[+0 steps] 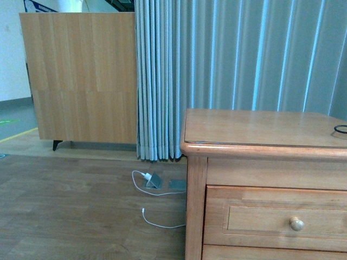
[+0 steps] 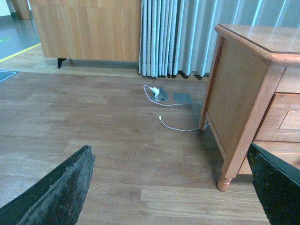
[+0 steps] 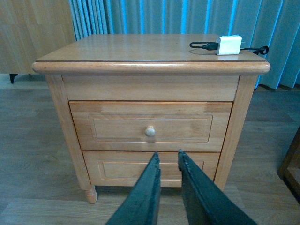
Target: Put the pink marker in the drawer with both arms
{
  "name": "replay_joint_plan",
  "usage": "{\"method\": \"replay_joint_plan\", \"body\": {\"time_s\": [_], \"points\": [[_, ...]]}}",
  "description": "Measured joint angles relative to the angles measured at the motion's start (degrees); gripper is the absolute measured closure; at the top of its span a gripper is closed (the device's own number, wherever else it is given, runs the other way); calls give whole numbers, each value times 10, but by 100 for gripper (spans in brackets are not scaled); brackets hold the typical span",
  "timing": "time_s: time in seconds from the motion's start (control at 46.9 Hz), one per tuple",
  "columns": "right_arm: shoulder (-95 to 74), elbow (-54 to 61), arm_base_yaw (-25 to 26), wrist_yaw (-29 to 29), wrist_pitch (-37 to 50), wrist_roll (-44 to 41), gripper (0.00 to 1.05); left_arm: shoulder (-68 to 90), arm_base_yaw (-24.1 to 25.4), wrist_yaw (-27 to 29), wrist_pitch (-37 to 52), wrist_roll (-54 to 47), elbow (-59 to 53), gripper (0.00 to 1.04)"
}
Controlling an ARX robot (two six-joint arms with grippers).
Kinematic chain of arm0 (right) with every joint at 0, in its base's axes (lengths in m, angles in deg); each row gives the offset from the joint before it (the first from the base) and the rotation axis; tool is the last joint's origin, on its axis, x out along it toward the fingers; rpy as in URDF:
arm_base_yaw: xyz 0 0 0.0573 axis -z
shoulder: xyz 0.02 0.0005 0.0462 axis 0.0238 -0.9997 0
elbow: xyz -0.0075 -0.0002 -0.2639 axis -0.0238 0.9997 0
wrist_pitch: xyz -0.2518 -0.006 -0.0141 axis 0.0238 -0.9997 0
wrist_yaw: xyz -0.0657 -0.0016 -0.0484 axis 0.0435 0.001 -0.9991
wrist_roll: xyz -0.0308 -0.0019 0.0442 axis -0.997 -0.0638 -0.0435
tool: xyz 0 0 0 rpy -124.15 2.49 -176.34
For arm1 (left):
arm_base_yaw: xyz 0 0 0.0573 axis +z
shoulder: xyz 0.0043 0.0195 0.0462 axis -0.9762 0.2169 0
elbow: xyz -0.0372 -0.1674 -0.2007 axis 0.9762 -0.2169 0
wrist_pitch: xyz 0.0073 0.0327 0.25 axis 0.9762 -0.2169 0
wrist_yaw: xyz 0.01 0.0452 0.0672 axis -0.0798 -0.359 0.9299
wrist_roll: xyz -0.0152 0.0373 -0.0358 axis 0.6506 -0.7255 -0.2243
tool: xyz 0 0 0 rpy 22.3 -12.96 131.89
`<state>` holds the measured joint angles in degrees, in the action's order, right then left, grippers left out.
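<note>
The pink marker is out of view in every frame. The honey-coloured nightstand (image 1: 260, 127) stands at the right of the front view, and its upper drawer (image 3: 150, 121) is closed, with a round pale knob (image 3: 150, 131). That drawer (image 1: 274, 216) also shows low in the front view. My right gripper (image 3: 168, 153) is slightly open and empty, hanging in front of the lower drawer just below the knob. My left gripper (image 2: 168, 150) is open wide over the bare floor, to the left of the nightstand's side (image 2: 234, 93), with nothing between its fingers.
A white charger (image 3: 228, 45) with a black cable lies on the nightstand top. A white cable and floor socket (image 1: 154, 180) lie on the wooden floor by the grey curtain (image 1: 238, 54). A wooden cabinet (image 1: 81, 76) stands far left. Dark furniture (image 3: 293, 159) edges the right wrist view.
</note>
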<state>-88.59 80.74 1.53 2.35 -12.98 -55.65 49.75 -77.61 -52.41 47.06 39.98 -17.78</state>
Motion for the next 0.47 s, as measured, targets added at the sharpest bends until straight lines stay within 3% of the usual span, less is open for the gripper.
{"method": "replay_joint_plan", "body": {"time_s": [0.363, 0.427, 0.47], "points": [[0, 0, 0, 0, 0, 0, 26, 0, 0, 0, 0, 0, 0, 6], [0, 0, 0, 0, 0, 0, 10, 0, 0, 0, 0, 0, 0, 6], [0, 0, 0, 0, 0, 1, 7, 0, 0, 0, 0, 0, 0, 6]]}}
